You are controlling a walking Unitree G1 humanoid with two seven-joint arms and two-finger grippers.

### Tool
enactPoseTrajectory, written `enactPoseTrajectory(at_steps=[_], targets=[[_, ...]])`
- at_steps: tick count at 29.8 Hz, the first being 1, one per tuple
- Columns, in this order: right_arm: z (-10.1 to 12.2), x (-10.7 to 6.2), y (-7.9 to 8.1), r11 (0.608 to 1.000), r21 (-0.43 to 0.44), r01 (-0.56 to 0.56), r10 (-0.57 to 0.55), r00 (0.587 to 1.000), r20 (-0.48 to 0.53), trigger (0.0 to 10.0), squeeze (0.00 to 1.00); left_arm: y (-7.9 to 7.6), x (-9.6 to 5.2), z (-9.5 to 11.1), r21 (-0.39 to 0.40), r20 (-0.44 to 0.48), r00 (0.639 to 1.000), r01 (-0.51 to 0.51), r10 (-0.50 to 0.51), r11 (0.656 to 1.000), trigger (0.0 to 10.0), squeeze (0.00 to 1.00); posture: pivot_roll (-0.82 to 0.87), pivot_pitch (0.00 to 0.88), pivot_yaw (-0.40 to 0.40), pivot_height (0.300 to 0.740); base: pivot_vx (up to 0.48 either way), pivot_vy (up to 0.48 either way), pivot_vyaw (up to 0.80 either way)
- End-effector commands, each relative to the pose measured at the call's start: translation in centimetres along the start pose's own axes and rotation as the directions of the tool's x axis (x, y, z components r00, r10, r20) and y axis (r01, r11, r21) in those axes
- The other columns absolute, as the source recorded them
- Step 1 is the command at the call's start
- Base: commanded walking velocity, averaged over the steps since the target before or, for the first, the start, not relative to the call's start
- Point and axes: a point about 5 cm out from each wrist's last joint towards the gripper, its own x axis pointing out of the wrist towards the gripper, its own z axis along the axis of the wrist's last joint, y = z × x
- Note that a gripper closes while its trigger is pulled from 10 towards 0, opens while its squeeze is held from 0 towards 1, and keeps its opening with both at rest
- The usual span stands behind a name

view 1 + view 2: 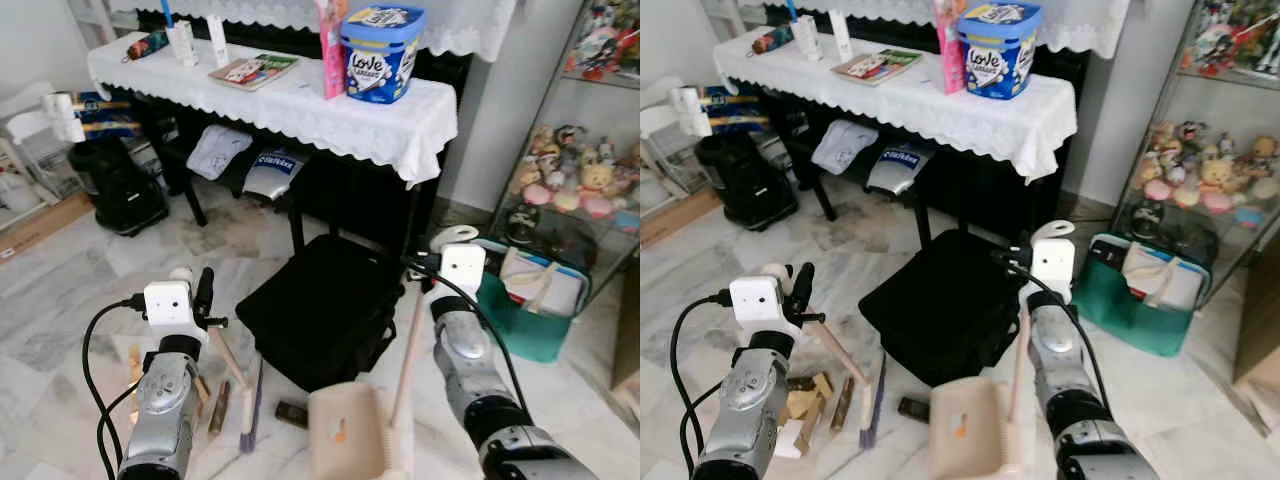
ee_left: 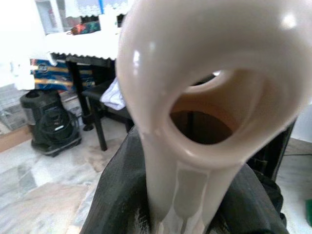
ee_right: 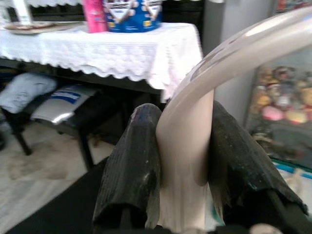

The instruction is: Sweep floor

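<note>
Left eye view, brush [image 1: 245, 400] and dustpan [image 1: 345, 432] beside black bag [image 1: 325, 305]

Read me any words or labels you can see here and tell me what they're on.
"Love": on the round blue plastic tub on the white lace tablecloth; smaller print below is unreadable.
Blue lettering on the grey bag under the table: too blurred.
The flat book: too small.

Both silver arms raised forward, left gripper [image 1: 205, 292] – fingers clamped, right gripper [image 3: 184, 146] – fingers clamped too
</note>
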Motion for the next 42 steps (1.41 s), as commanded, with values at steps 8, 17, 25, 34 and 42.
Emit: enactPoseTrajectory(at_steps=[8, 17, 25, 34, 42], targets=[[-0.7, -1.0, -1.2, 0.999, -0.039, 0.012, -0.012, 1.000, 0.001, 10.0, 0.00, -0.6, 0.1, 0.2, -0.022, -0.009, 0.998, 0.056, -0.056, 0.998, 10.0, 0.00, -0.01, 0.059, 0.071, 0.740, 0.000, 0.000, 0.00], [-1.3, -1.7, -0.7, 0.996, -0.086, -0.025, 0.025, 1.000, -0.007, 10.0, 0.00, -0.8, -0.2, -0.4, -0.025, -0.047, 0.995, 0.086, -0.087, 0.996, 10.0, 0.00, 0.00, 0.068, 0.080, 0.740, 0.000, 0.000, 0.00], [-2.3, -2.6, -0.8, 0.994, -0.110, -0.030, 0.027, 0.999, -0.031, 10.0, 0.00, 0.0, -0.1, -0.1, -0.002, -0.035, 0.998, 0.053, -0.053, 0.999, 10.0, 0.00, 0.00, 0.076, 0.087, 0.740, 0.000, 0.000, 0.00], [-3.5, -3.5, -0.5, 0.993, -0.115, -0.030, 0.023, 0.998, -0.067, 10.0, 0.00, 0.4, -0.1, 0.0, 0.015, -0.038, 0.999, 0.036, -0.036, 0.999, 10.0, 0.00, 0.01, 0.089, 0.100, 0.740, 0.000, 0.000, 0.00], [-4.0, -3.8, 0.2, 0.993, -0.110, -0.038, 0.029, 0.996, -0.081, 10.0, 0.00, 0.2, -0.1, -0.8, 0.016, -0.100, 0.991, 0.087, -0.085, 0.996, 10.0, 0.00, 0.02, 0.102, 0.115, 0.740, 0.000, 0.000, 0.00]])
